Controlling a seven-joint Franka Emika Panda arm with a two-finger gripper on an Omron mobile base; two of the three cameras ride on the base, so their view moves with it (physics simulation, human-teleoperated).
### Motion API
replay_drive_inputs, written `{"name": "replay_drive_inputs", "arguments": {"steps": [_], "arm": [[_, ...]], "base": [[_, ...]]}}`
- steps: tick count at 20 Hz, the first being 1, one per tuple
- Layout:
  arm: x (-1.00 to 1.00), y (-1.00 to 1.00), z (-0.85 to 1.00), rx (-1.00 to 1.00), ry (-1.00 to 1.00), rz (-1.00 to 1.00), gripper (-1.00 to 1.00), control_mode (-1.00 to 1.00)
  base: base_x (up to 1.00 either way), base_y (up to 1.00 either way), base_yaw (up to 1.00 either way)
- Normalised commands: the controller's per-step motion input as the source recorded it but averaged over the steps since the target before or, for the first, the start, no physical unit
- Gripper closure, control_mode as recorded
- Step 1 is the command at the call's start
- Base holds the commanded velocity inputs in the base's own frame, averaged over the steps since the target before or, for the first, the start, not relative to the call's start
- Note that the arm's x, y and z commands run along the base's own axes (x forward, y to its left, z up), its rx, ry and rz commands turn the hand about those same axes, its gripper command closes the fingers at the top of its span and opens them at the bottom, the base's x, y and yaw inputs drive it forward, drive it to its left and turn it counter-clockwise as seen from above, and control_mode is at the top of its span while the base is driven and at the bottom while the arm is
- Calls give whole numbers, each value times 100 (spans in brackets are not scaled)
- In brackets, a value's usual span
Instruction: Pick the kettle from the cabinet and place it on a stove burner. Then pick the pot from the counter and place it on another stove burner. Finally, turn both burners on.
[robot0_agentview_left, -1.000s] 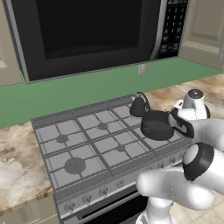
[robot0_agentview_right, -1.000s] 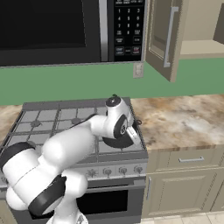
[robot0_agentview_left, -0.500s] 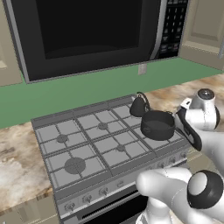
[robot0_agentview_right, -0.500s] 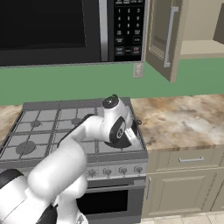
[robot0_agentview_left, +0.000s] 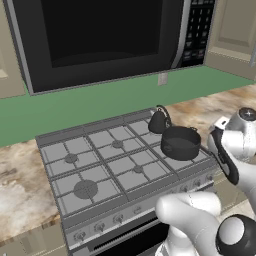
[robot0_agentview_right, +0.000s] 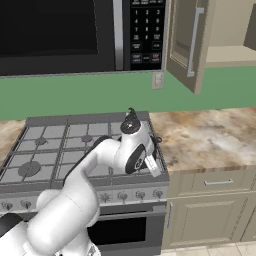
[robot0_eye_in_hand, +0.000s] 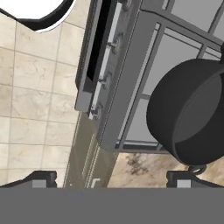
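Sitting on right-hand burners: kettle (robot0_agentview_left: 159, 121) far, pot (robot0_agentview_left: 180, 143) near; hovering released off the range's right front corner: tool (robot0_eye_in_hand: 109, 180); remaining: igniting both burners.

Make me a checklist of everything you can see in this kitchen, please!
Surface: silver gas range with grey grates, marbled counter on both sides.
Job's things: kettle stands on the back right burner; pot sits on the front right burner, just in front of the kettle; knobs run along the range's front.
Clutter: nothing seen.
Hand: the hand is open and holds nothing; it sits off the range's front right corner, beside the pot.
Cables: nothing seen.
Surroundings: black microwave above the range, green wall behind, cabinet door standing open, drawers below the counter, tiled floor.
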Motion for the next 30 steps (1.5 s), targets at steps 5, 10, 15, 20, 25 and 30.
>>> {"name": "replay_drive_inputs", "arguments": {"steps": [5, 10, 15, 20, 25, 30], "arm": [[-36, -22, 0, 11, 0, 0, -100, -100], [-15, -23, 0, 7, 2, 0, -100, -100], [-18, -24, -1, 15, 0, -3, -100, -100], [-36, -27, -5, 17, -2, -6, -100, -100], [-44, -5, -11, 18, -4, -5, -100, -100], [-42, 0, -20, 19, 0, -3, -100, -100]], "base": [[0, 0, 0], [0, 0, 0], [0, 0, 0], [0, 0, 0], [0, 0, 0], [0, 0, 0]]}}
